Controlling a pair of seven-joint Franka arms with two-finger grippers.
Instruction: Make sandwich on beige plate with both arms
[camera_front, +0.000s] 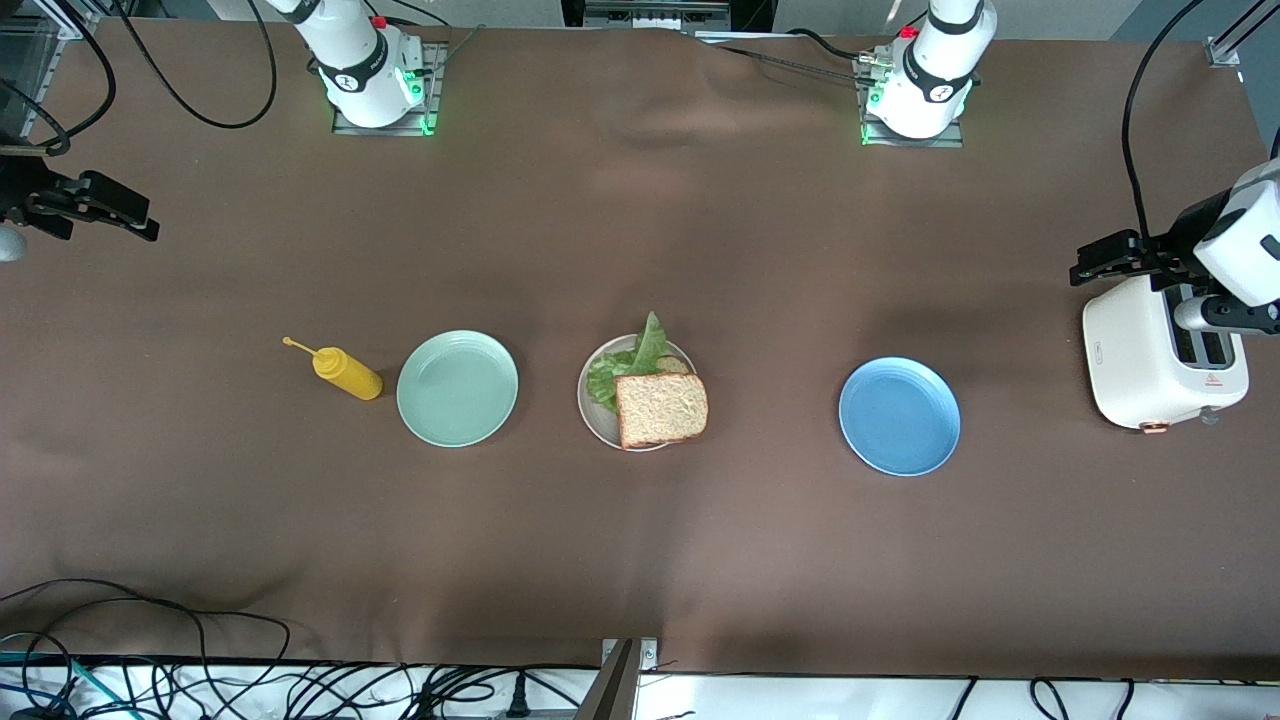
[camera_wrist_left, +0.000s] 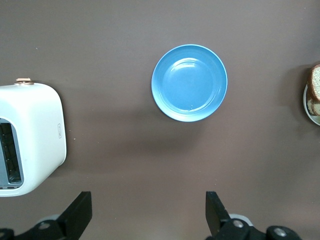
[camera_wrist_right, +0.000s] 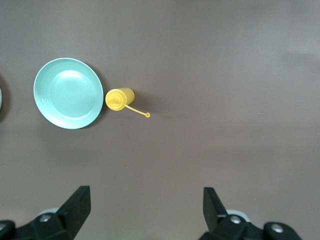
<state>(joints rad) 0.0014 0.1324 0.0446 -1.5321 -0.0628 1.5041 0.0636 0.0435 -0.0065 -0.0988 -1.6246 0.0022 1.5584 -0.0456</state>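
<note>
Well apart: sandwich (camera_front: 660, 405), both pincers.

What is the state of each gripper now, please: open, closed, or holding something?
Left gripper: open, holding nothing, up over the table by the toaster.
Right gripper: open, holding nothing, up over the right arm's end of the table.

A robotics lab: two white jointed robot arm bases (camera_front: 365, 70) are bolted along one edge of a brown cloth-covered table (camera_front: 640, 560), with loose black cables (camera_front: 200, 680) trailing below the opposite edge.
</note>
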